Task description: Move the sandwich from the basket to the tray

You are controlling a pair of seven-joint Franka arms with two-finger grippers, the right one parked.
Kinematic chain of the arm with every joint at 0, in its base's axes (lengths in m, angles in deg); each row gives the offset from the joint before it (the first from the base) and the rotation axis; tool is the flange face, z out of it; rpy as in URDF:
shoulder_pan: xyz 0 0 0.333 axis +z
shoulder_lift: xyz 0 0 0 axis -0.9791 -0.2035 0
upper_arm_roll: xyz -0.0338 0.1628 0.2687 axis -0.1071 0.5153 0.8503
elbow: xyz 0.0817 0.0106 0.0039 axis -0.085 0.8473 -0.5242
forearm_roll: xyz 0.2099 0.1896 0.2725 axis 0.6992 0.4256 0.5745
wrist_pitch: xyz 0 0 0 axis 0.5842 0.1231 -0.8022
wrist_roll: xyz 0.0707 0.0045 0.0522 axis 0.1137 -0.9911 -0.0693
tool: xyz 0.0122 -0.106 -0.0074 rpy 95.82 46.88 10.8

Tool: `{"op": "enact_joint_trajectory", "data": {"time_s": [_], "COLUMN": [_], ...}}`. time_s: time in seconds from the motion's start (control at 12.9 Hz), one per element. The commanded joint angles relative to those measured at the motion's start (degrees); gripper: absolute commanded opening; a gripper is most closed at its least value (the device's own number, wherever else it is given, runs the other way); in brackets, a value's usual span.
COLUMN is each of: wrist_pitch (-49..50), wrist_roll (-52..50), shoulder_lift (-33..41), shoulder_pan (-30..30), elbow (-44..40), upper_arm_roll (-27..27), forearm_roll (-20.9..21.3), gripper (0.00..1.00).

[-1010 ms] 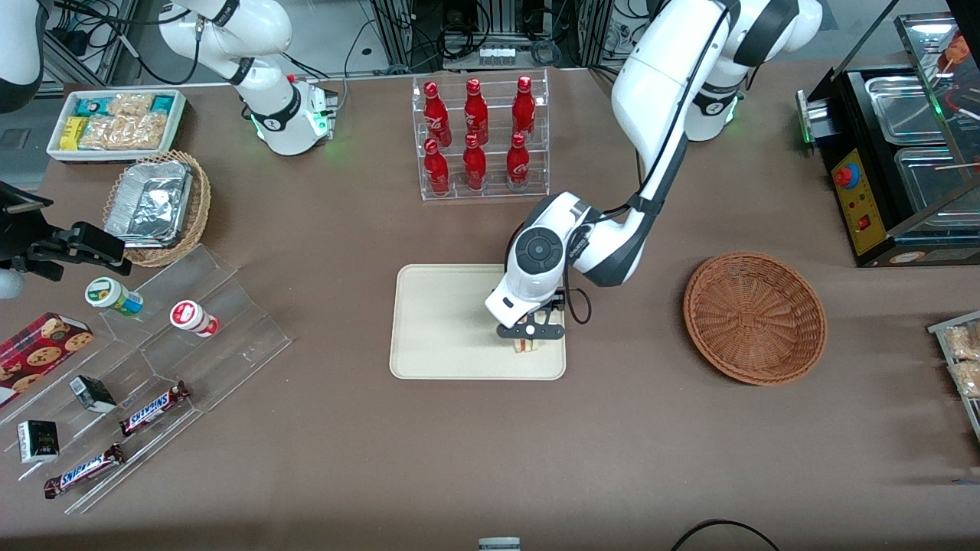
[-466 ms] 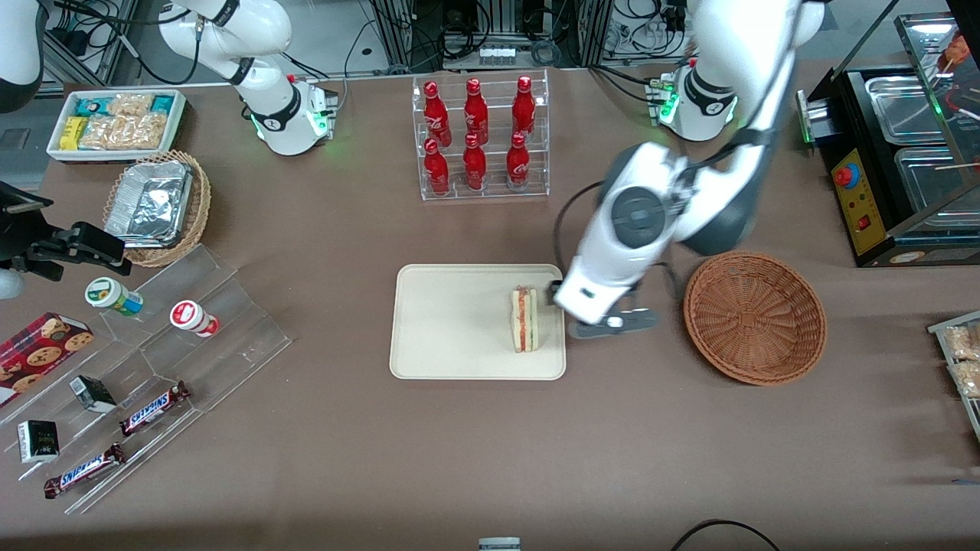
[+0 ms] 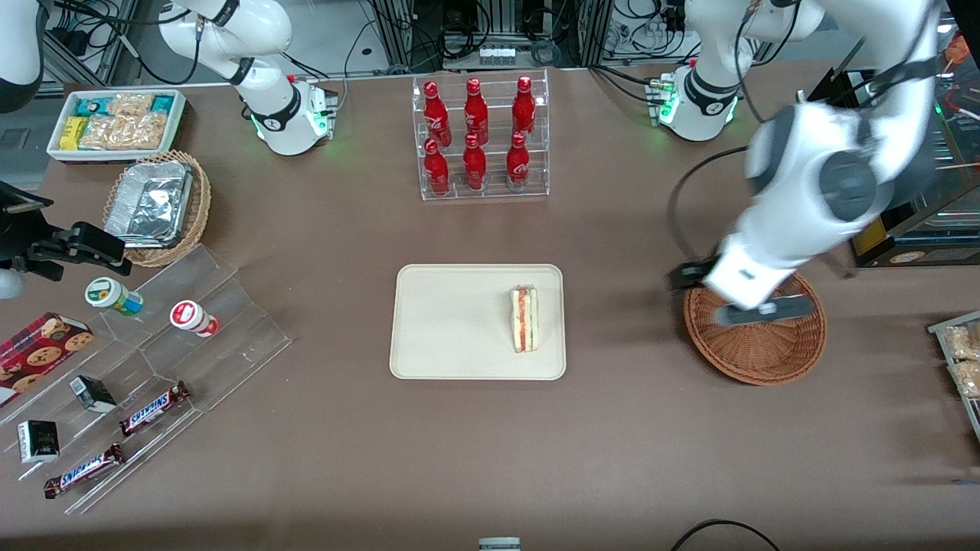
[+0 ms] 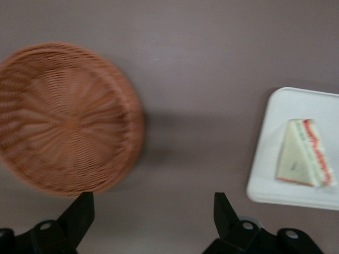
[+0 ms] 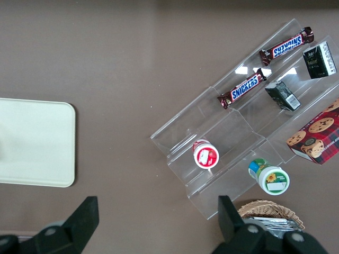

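Jaws (image 4: 151,214) stand wide apart with nothing between them; I read them as hanging above the basket (image 3: 754,337), over the part of its rim nearest the tray (image 3: 452,321), with bare desk (image 3: 628,428) showing between the two fingers (image 4: 79,211) in the wrist view. From the basket outward: its woven bowl has nothing in it, and the sandwich (image 3: 525,318) stands on edge on the tray, well apart from the basket, close to the tray edge that faces it and inside the low rim. I judge the placing done. Between basket and tray the desk is open, so I have room to lift away; the bottle rack (image 3: 480,138) sits farther from the front camera than the tray.
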Motion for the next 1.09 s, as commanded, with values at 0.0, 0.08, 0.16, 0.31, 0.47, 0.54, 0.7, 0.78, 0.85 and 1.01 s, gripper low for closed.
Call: {"op": "enact_joint_trajectory", "data": {"time_s": [0.0, 0.08, 0.16, 0.31, 0.47, 0.54, 0.7, 0.78, 0.85, 1.01], "wrist_pitch": [1.5, 1.7, 1.7, 2.4, 3.7, 4.4, 7.6, 7.7, 8.5, 11.1], "wrist_roll": [6.3, 8.5, 9.7, 13.0, 14.5, 14.8, 15.1, 14.9, 14.9, 15.1], "shoulder_lift": [7.6, 9.3, 10.8, 13.1, 14.4, 14.3, 13.4, 13.2, 13.2, 13.1], "shoulder_pan": [7.0, 9.3, 11.5, 13.5, 14.5, 14.2, 13.2, 13.2, 13.2, 13.2], "elbow": [4.4, 5.8, 6.3, 6.2, 5.4, 4.0, 1.1, 0.2, -0.6, -1.8], "upper_arm_roll": [-1.0, -1.0, -1.0, -1.0, -1.0, -1.1, -1.5, -1.6, -1.6, -1.6], "forearm_roll": [0.5, 0.5, 0.5, 0.6, 0.7, 2.6, 6.4, 6.4, 6.1, 5.8], "gripper": [1.0, 1.0, 1.0, 1.0, 1.0, 1.0, 1.0, 1.0, 1.0, 1.0]}}
